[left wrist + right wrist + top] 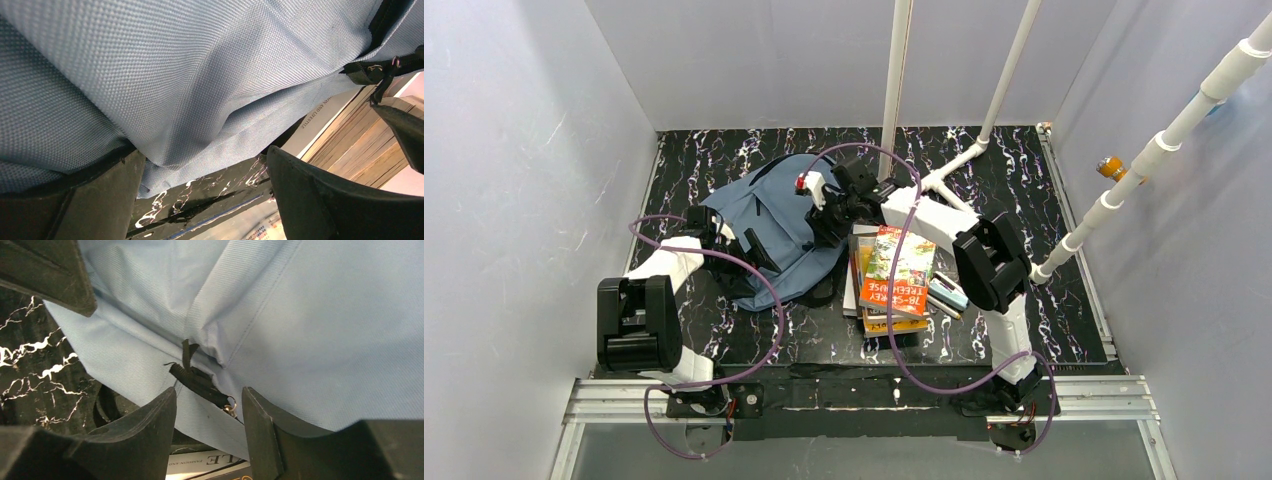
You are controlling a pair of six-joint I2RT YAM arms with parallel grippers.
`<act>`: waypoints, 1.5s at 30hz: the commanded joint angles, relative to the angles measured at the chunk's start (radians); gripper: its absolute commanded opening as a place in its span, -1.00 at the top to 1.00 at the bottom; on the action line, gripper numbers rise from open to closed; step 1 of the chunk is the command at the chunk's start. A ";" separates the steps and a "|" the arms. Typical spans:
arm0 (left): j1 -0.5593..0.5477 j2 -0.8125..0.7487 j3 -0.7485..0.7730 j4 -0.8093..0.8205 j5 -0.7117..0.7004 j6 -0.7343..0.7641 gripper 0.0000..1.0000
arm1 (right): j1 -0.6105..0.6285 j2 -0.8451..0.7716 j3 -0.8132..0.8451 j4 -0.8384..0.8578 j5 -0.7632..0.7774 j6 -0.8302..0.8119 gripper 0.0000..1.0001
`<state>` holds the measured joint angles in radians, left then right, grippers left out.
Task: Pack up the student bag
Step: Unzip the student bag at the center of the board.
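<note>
The left gripper (205, 155) had its jaws wide apart against the lower-left edge of the student bag (769, 225), which slumped left of centre on the marbled counter (1044, 200). A stack of books (894, 275) lay just right. Farther back, the right gripper (209, 392) had its jaws apart astride the black zip pull (200, 382).

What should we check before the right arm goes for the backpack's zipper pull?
1. Zipper pull sits between the right gripper fingers: ok.
2. Right jaws apart, pull not yet clamped: ok.
3. Left gripper bracing the student bag: not ok; it is open and the fabric is not gripped.
4. Bag's main opening unzipped: cannot tell.
5. Book stack lying beside the bag, ready to load: ok.
</note>
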<state>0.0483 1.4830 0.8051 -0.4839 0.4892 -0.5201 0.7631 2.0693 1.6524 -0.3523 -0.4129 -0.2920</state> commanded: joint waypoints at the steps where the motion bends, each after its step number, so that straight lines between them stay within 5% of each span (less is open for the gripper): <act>1: -0.002 0.000 0.008 -0.065 -0.039 0.028 -0.83 | 0.010 0.009 0.005 -0.006 -0.067 -0.036 -0.14; 7: -0.002 -0.016 0.008 -0.076 -0.049 0.034 -0.83 | 0.011 0.056 0.049 -0.010 -0.024 -0.034 0.04; 11: -0.002 -0.057 0.035 -0.112 -0.019 0.043 -0.86 | 0.012 0.081 0.079 -0.007 -0.027 0.020 0.36; 15: -0.005 -0.147 0.053 -0.112 0.063 0.030 -0.93 | 0.010 0.059 0.058 0.054 -0.059 0.132 0.97; 23: -0.126 -0.225 0.056 -0.071 0.112 -0.066 -0.91 | 0.008 -0.050 -0.106 0.321 -0.176 0.451 0.97; 27: -0.163 -0.250 0.068 -0.052 0.075 -0.119 -0.65 | 0.007 -0.073 -0.184 0.504 -0.207 0.671 0.97; 30: -0.163 -0.288 0.171 -0.141 0.071 -0.085 -0.77 | 0.008 -0.079 -0.225 0.633 -0.217 0.798 0.93; 33: -0.131 -0.276 0.177 -0.043 0.152 -0.153 -0.33 | 0.008 -0.087 -0.348 0.891 -0.266 0.960 0.93; 35: -0.095 -0.253 0.124 0.110 0.236 -0.245 0.05 | 0.011 -0.091 -0.404 0.987 -0.279 1.009 0.93; 45: -0.094 -0.121 0.160 0.120 0.196 -0.214 0.02 | 0.027 -0.081 -0.417 1.029 -0.287 1.034 0.93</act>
<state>-0.0479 1.3262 0.9485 -0.3832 0.6518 -0.7361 0.7807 2.0407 1.2270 0.5598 -0.6685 0.7040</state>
